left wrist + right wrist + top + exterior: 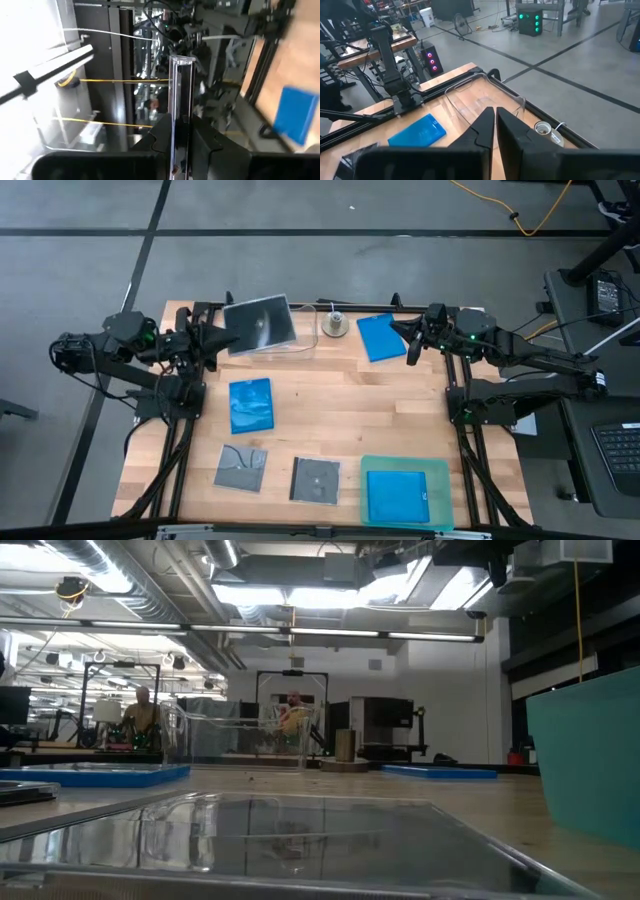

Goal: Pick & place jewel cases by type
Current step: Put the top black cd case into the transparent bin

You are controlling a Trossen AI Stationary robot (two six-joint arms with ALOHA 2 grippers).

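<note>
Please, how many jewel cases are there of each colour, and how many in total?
Blue cases: 3
Grey-black cases: 3, and one held by the left gripper at
Total: 6

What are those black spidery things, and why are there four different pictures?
Those are two robot arms at a wooden table. Each arm ends in a gripper, a kind of two-finger hand.

One picture looks down from above. One looks along the tabletop into the room. The other two come from cameras on the arms' wrists, so you see their own fingers.

The left gripper is pinching a grey case over a clear tub. Its wrist camera sees that case edge-on. The right gripper is closed and holds nothing.

On the table lie two more grey cases, a blue case and another blue case by the right gripper. A third blue case sits in a green tray.
</note>
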